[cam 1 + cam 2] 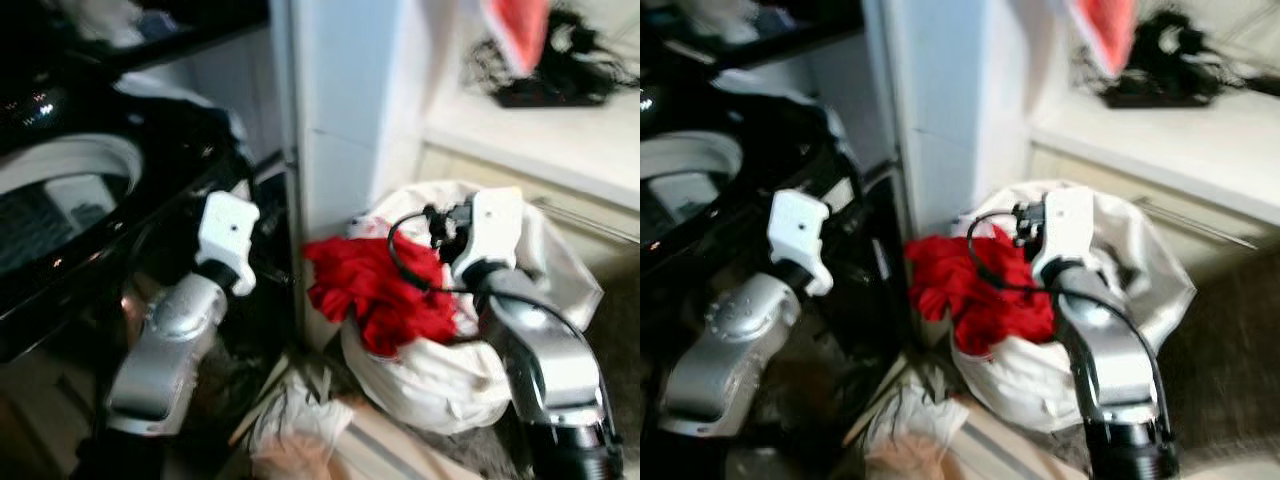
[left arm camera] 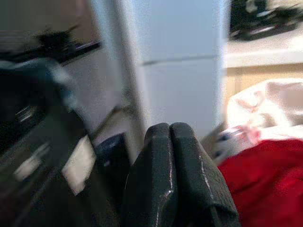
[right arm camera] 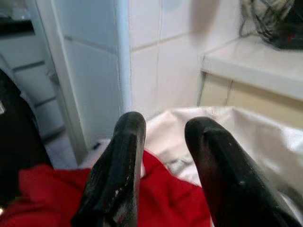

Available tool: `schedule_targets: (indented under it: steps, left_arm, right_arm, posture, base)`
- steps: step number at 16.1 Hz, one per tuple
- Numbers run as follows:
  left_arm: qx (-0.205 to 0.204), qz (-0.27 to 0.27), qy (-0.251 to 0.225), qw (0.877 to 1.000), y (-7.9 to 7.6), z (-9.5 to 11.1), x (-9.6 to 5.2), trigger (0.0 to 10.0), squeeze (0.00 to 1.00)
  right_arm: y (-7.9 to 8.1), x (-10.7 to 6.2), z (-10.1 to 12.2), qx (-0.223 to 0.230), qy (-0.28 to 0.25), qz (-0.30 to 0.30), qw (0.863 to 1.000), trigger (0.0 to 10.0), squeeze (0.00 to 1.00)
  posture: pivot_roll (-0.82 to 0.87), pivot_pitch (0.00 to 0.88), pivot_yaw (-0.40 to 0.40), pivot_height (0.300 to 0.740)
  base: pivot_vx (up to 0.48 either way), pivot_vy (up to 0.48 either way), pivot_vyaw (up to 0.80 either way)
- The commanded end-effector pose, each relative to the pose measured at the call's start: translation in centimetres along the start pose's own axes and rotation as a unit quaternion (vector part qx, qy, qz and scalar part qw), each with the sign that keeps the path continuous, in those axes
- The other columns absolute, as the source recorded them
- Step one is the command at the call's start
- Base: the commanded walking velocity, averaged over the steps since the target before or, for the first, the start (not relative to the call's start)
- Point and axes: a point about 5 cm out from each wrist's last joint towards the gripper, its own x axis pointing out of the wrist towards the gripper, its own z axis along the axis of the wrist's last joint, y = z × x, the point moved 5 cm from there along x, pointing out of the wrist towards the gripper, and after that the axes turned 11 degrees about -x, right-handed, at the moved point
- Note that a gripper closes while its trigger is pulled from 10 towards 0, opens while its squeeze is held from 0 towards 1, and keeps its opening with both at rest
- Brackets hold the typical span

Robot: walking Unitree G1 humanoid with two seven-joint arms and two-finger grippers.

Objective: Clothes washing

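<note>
1. Red garment: bunched in the mouth of a white laundry bag standing on the floor at the foot of a white tiled pillar. The cloth spills over the bag's rim on the side toward the washing machine; its longer spread runs across the bag's opening, from the pillar-side rim toward the robot.
2. Washing machine: dark, on the robot's left, well apart from the bag, its pale drum opening facing up.
3. Right gripper: poised over the bag, fingers parted by a moderate gap, nothing between them. Contact with the red cloth below cannot be determined.
4. Left gripper: fingers pressed flat together, empty, raised between the machine's front and the pillar, the red garment just beside it.
5. Ledge behind the bag: carries a dark tangled heap near its far edge.
6. Floor in front of the bag: pale crumpled cloth, blurred.
</note>
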Motion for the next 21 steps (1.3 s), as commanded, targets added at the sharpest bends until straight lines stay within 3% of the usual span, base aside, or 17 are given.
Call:
schedule_targets:
  steps: [1,4,5,6,8,10,13,15,17,18,21]
  left_arm:
    - [-0.002,-0.014,-0.008,1.000,-0.3,0.4,0.1,10.0,0.00]
    - [0.002,-0.019,-0.006,1.000,-0.4,0.4,0.1,10.0,0.00]
    - [0.005,-0.028,-0.003,1.000,-0.6,0.2,0.1,10.0,0.00]
    - [0.010,-0.044,0.001,0.999,-1.0,0.1,0.0,10.0,0.00]
    - [0.017,-0.088,0.014,0.996,-2.0,-0.2,-0.1,10.0,0.00]
    - [0.009,-0.146,0.033,0.989,-3.4,-0.7,-0.6,10.0,0.00]
    - [0.012,-0.159,0.045,0.986,-3.6,-0.9,-0.6,10.0,0.00]
    - [0.013,-0.170,0.047,0.984,-3.6,-0.7,-0.9,10.0,0.00]
    - [0.015,-0.175,0.052,0.983,-3.6,-0.7,-1.1,10.0,0.00]
    - [0.021,-0.182,0.062,0.981,-3.6,-1.0,-1.5,10.0,0.00]
    - [0.029,-0.177,0.073,0.981,-3.2,-1.3,-1.9,10.0,0.00]
  right_arm:
    - [-0.3,0.1,-0.7,0.001,0.017,-0.003,1.000,10.0,0.00]
    - [-0.8,0.4,-1.2,-0.007,0.033,0.002,0.999,10.0,0.00]
    - [-0.8,0.7,-1.7,-0.003,0.048,0.022,0.999,10.0,0.92]
    - [-0.9,1.1,-2.3,-0.001,0.062,0.032,0.998,10.0,1.00]
    - [-1.2,2.2,-3.4,0.025,0.081,0.049,0.995,10.0,1.00]
    - [-0.9,3.6,-4.4,0.023,0.094,0.095,0.991,10.0,1.00]
    - [-0.6,5.4,-4.9,-0.001,0.108,0.125,0.986,10.0,1.00]
    - [0.7,6.9,-3.7,-0.001,0.094,0.176,0.980,10.0,1.00]
    - [1.5,7.3,-3.1,0.001,0.083,0.201,0.976,10.0,1.00]
    - [2.8,7.5,-2.9,-0.004,0.080,0.229,0.970,10.0,1.00]
    - [5.1,7.9,-4.5,-0.032,0.119,0.254,0.959,10.0,1.00]
  posture:
    - [0.06,0.000,0.008,0.740]
    - [0.06,0.000,0.008,0.740]
    - [0.06,0.000,0.008,0.740]
    - [0.06,0.000,0.008,0.740]
    - [0.06,0.000,0.014,0.740]
    - [0.06,0.000,0.015,0.740]
    - [0.07,0.000,0.019,0.740]
    - [0.10,0.000,0.002,0.740]
    - [0.11,0.000,-0.008,0.740]
    - [0.12,0.000,-0.017,0.740]
    - [0.13,0.000,-0.026,0.740]
  base:
    - [0.000,0.000,0.00]
    - [0.000,0.000,0.00]
    - [0.000,0.000,0.00]
    - [0.000,0.000,0.00]
    - [0.000,0.000,0.00]
    - [0.000,0.000,0.00]
    - [0.000,0.000,0.00]
    - [0.000,0.000,0.00]
    - [0.000,0.000,0.00]
    - [0.000,0.000,0.00]
    - [0.000,0.000,0.00]
